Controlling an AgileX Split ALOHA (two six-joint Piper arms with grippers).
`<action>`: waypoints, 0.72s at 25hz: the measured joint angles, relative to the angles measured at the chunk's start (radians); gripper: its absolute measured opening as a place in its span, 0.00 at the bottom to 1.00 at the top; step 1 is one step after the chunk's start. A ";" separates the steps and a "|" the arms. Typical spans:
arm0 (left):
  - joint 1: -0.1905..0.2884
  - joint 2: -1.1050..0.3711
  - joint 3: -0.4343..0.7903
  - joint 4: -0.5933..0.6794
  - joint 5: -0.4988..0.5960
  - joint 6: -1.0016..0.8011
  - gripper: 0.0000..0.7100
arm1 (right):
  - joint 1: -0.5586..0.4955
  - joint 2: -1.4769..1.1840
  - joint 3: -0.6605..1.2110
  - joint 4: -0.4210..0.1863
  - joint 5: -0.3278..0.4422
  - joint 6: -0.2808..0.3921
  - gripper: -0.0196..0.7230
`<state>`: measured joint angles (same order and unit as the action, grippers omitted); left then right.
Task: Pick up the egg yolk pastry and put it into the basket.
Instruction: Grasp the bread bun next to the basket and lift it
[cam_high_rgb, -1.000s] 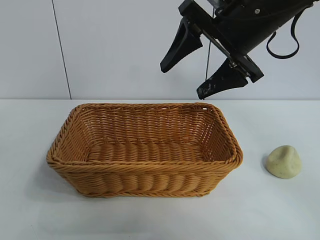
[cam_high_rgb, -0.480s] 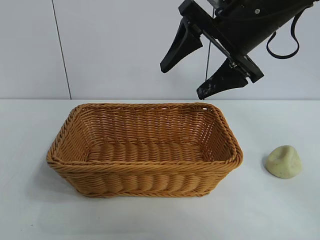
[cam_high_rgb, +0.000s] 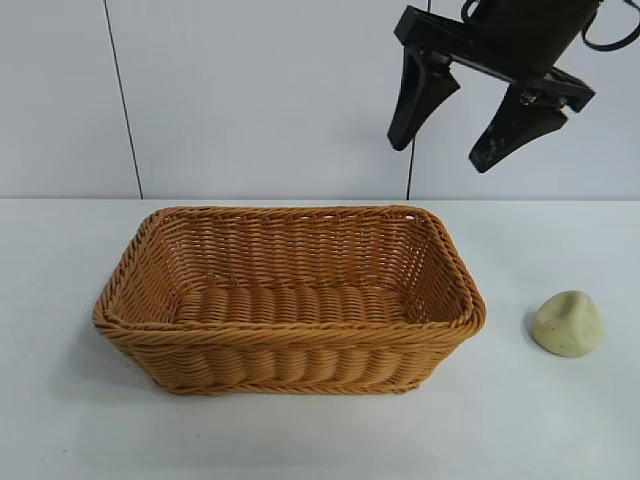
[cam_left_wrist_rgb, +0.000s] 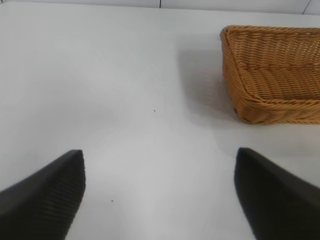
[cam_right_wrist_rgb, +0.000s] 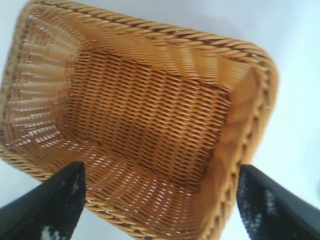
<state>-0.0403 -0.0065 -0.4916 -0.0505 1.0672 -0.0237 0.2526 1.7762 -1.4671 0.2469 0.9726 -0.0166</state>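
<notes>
With the right gripper (cam_high_rgb: 486, 135) held wide open and empty high above the basket (cam_high_rgb: 290, 300), the egg yolk pastry (cam_high_rgb: 568, 322) lying on the tabletop (cam_high_rgb: 60, 430) could be nudged aside by an off-centre descent.

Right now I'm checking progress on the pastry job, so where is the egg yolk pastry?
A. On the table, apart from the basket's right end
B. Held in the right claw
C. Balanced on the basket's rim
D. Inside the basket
A: the egg yolk pastry sits on the table clear of the basket, while the right claw hangs open and empty high above.
</notes>
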 joint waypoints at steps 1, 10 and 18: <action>0.000 0.000 0.000 0.000 0.000 0.000 0.89 | 0.000 0.000 -0.006 -0.047 0.018 0.017 0.79; 0.000 0.000 0.000 0.000 0.000 0.000 0.89 | -0.078 0.000 -0.009 -0.182 0.085 0.069 0.79; 0.000 0.000 0.000 0.000 0.000 0.001 0.89 | -0.195 0.029 -0.009 -0.181 0.090 0.073 0.79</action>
<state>-0.0403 -0.0065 -0.4916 -0.0505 1.0672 -0.0228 0.0581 1.8055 -1.4765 0.0660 1.0621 0.0561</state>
